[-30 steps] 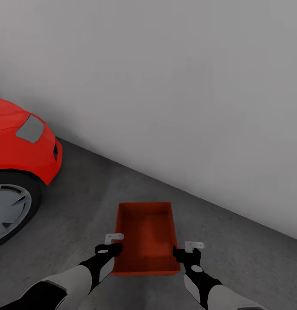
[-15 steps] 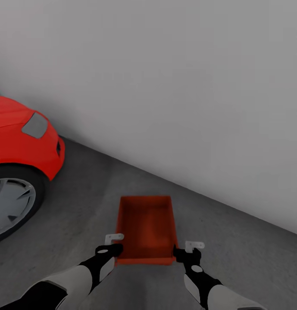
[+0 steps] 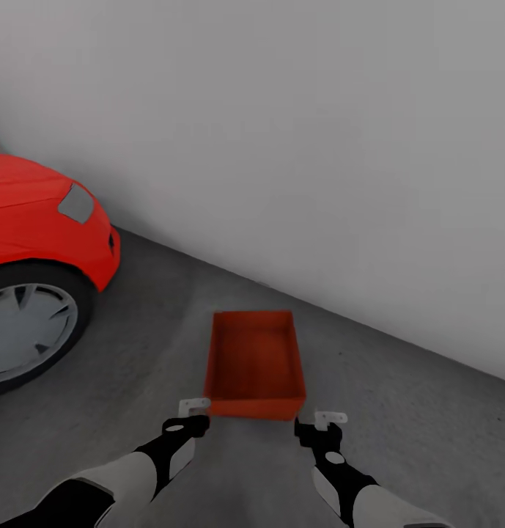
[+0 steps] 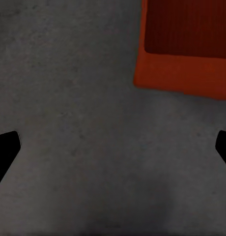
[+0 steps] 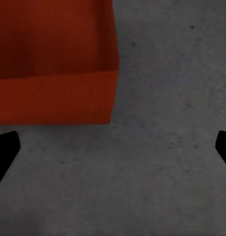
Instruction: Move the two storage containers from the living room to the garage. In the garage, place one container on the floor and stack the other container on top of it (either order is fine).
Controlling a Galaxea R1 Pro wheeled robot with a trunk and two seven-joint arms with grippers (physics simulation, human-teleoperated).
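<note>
One red-orange storage container (image 3: 255,363) stands on the garage's grey concrete floor (image 3: 135,389), upright with nothing inside it. My left gripper (image 3: 195,414) hovers just short of its near left corner, and my right gripper (image 3: 318,425) just short of its near right corner. Both are open with nothing between their fingers, and neither touches the box. In the left wrist view the container (image 4: 184,54) lies ahead of and to one side of the widely spread left gripper (image 4: 115,147). In the right wrist view the container (image 5: 54,64) lies likewise ahead of the spread right gripper (image 5: 115,147).
A red car (image 3: 39,220) with its front wheel (image 3: 25,330) stands at the left. A white wall (image 3: 318,147) runs diagonally right behind the container. Bare concrete stretches between the car and the box and to the box's right.
The whole view has shifted, so the camera moved. The container, earlier between my two grippers, now lies ahead of them and farther from me. Both grippers keep their place in the picture.
</note>
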